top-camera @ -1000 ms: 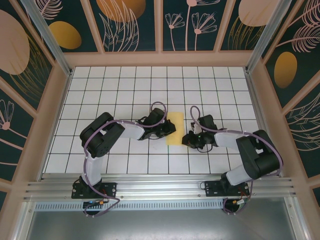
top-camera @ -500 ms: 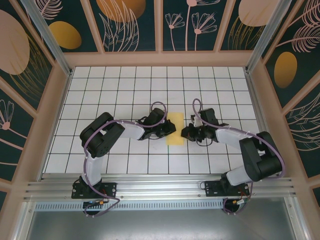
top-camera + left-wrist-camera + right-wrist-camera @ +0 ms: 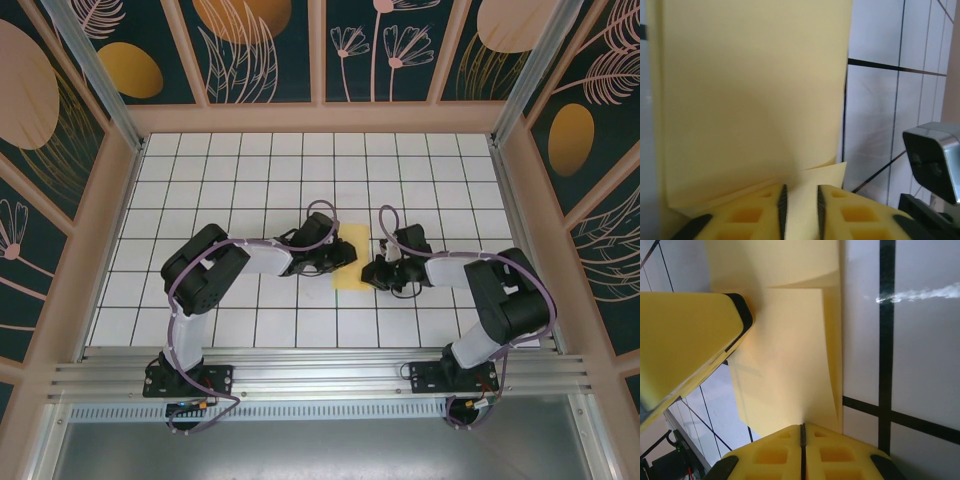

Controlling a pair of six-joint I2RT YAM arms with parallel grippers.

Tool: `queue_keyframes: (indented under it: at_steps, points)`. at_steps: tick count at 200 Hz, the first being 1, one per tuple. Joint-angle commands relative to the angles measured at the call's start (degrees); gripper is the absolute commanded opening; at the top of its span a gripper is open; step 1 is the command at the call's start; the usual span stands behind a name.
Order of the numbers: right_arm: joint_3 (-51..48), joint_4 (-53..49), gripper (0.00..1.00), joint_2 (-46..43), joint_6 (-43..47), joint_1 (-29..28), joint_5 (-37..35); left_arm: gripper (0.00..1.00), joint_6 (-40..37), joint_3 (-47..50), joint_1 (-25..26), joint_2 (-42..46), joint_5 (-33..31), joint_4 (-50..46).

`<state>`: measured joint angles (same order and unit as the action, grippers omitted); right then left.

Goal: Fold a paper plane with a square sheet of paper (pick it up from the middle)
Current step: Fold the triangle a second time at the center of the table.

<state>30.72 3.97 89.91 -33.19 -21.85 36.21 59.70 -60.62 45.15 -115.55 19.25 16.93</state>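
1 paper [image 3: 355,240] counted: yellow, folded narrow, laid at frame centre on tile table [image 3: 250,170]. 2 grippers counted: left gripper [image 3: 345,256] set on paper's left edge, right gripper [image 3: 371,272] at its lower right edge. Left wrist view: jaws seen slightly parted, paper flap in gap, layers shown. Right wrist view: right jaws pressed together, tips at paper edge; pinch not discernible. Top view: paper's left part hidden under left gripper.

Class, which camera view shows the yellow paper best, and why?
Top view: the paper shows as a narrow strip, its place on the grid plain. Left wrist view gives a close stretch with a raised flap; right wrist view, overlapping folded layers.
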Motion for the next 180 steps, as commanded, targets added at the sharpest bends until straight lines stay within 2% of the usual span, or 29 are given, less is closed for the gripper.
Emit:
queue_keyframes:
  at_steps: [1,22,51,77,106,130,180]
  points:
    - [-3.3,-3.3,0.09,0.1,-0.2,-0.4,-4.0,0.31,-2.4,-0.8,-0.2,2.5,-0.5,-5.3]
    - [-3.4,-2.1,0.08,-0.7,-1.6,-0.5,-3.7,0.29,-1.1,0.1,0.4,4.7,0.5,-5.0]
    - [-2.9,-2.3,0.08,-1.1,-1.9,-0.5,-4.2,0.16,0.3,0.7,2.2,4.0,-0.2,-4.9]
    - [-2.9,-2.0,0.08,-1.1,-2.2,-0.5,-4.2,0.11,2.4,1.0,3.6,2.1,-0.2,-3.2]
    - [-3.0,-1.7,0.08,-0.9,-2.6,-0.6,-4.3,0.09,3.3,0.5,4.4,0.0,-1.1,-3.7]
    - [-3.2,-1.9,0.08,-1.1,-2.5,-0.7,-4.6,0.09,3.0,0.1,4.4,-0.9,-5.3,-7.7]
    - [-3.1,-3.9,0.06,-0.9,-1.2,-0.7,-5.9,0.09,4.8,1.9,4.0,-1.4,-11.0,-9.4]
